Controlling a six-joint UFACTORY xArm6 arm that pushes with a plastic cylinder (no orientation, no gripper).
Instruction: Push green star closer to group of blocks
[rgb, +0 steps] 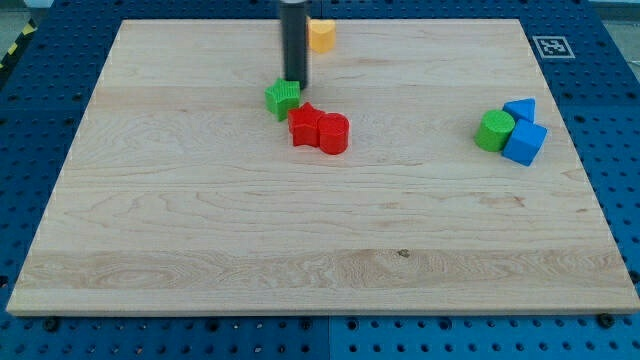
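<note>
The green star (282, 98) lies at the view's upper middle on the wooden board (200, 230). It touches a red star (305, 125), which sits against a red cylinder (334, 134). My tip (295, 80) is the lower end of a dark rod that comes down from the view's top. It stands at the green star's top right edge, touching or nearly touching it. A yellow block (321, 35) lies just right of the rod near the view's top.
At the view's right a green cylinder (494, 131) sits against two blue blocks, one (520, 109) above and one (525, 143) below right. A black-and-white marker (551, 46) is at the board's top right corner. Blue pegboard surrounds the board.
</note>
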